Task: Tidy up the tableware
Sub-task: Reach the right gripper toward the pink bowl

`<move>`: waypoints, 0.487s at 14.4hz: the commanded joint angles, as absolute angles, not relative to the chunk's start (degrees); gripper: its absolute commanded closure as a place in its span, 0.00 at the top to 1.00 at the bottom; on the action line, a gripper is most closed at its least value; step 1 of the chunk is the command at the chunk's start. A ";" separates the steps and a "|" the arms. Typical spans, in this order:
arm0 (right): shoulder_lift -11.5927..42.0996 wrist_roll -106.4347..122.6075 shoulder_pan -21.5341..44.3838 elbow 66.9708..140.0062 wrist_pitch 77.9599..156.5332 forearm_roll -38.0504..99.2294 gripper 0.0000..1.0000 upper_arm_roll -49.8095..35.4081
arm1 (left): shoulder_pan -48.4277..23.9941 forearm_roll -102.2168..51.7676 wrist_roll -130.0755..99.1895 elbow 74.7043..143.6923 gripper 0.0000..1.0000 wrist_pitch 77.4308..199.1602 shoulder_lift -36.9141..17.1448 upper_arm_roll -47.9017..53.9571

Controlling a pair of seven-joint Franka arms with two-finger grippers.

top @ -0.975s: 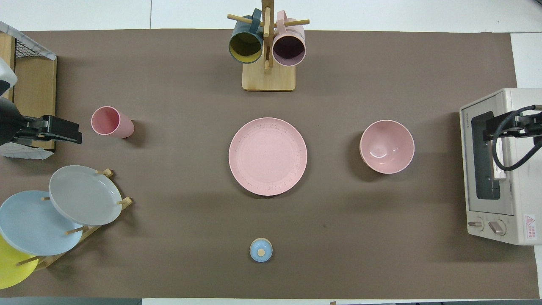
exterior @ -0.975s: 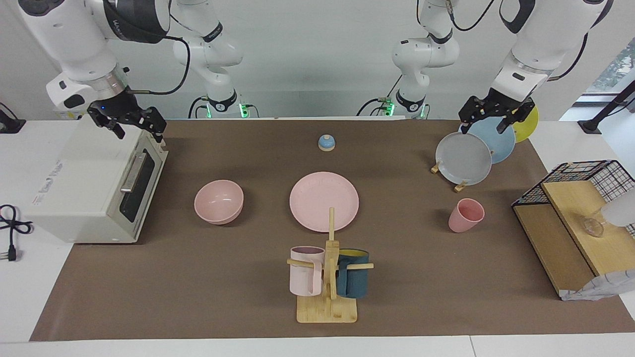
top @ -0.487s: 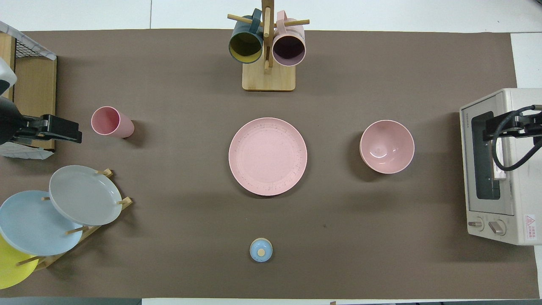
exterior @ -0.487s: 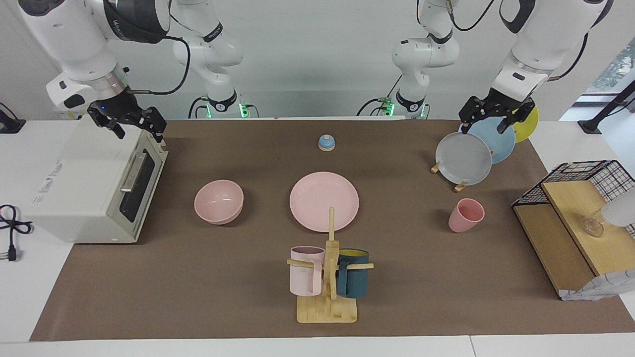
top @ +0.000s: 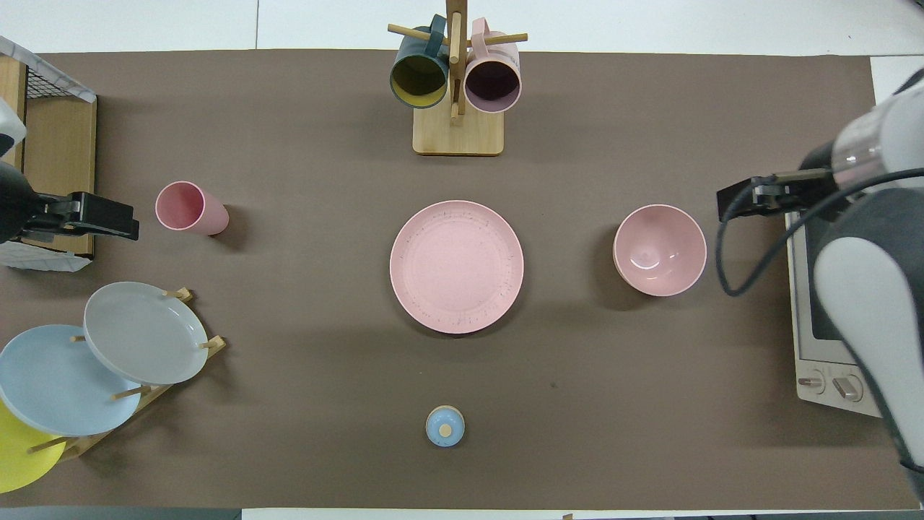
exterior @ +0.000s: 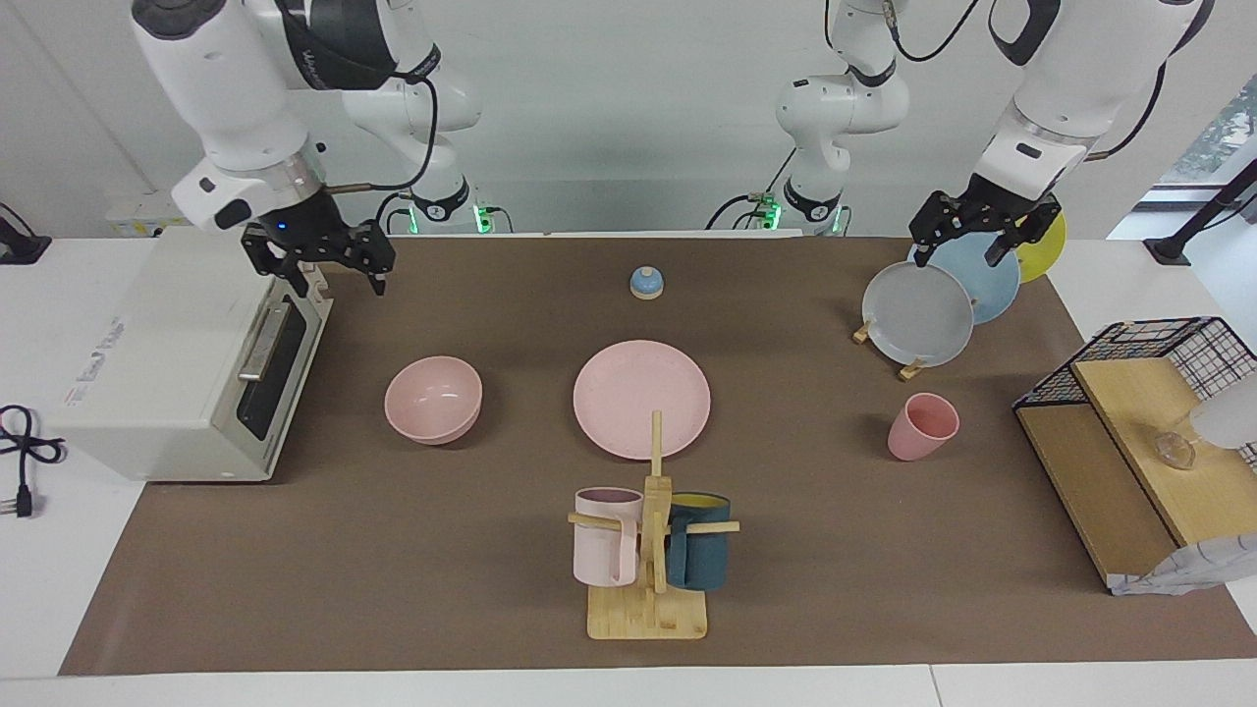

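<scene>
The salmon-pink plate (exterior: 641,398) lies flat at the middle of the brown mat, and it also shows in the overhead view (top: 456,266). The matching bowl (exterior: 433,398) (top: 659,250) stands upright toward the right arm's end. The matching cup (exterior: 921,425) (top: 190,208) stands toward the left arm's end. My right gripper (exterior: 336,283) (top: 729,206) is open and empty, raised over the mat between the toaster oven and the bowl. My left gripper (exterior: 960,255) (top: 123,225) is open and empty, raised over the left arm's end of the table, and waits.
A white toaster oven (exterior: 177,363) stands at the right arm's end. A rack with grey (exterior: 916,314), light blue and yellow plates and a wire shelf (exterior: 1129,422) stand at the left arm's end. A mug tree (exterior: 648,550) stands farther from the robots than the plate. A small blue bell (exterior: 646,283) sits nearer.
My right gripper has moved from above the toaster oven out over the mat, toward the bowl. The left arm and the tableware have not moved.
</scene>
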State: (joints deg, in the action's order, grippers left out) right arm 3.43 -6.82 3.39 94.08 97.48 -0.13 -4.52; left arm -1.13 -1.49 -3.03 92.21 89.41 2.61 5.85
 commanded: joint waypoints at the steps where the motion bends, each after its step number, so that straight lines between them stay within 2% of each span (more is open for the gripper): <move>1: 9.91 -14.48 8.77 93.34 102.37 -1.49 1.00 -4.75 | -0.70 -1.14 -3.16 93.25 1.00 91.40 2.99 5.89; 3: 13.35 -17.57 10.72 95.70 108.86 -3.34 1.00 -4.75 | -0.62 -1.23 -3.25 93.25 1.00 92.63 1.15 5.89; 7: 13.62 -21.25 11.42 106.24 119.52 -3.34 1.00 -4.83 | 0.09 -1.23 -3.16 93.25 1.00 97.72 -4.55 5.98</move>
State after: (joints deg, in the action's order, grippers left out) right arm 15.60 -18.53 11.72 100.90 116.04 -2.70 -4.68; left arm -0.48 -1.49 -3.05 93.13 94.88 -1.44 5.64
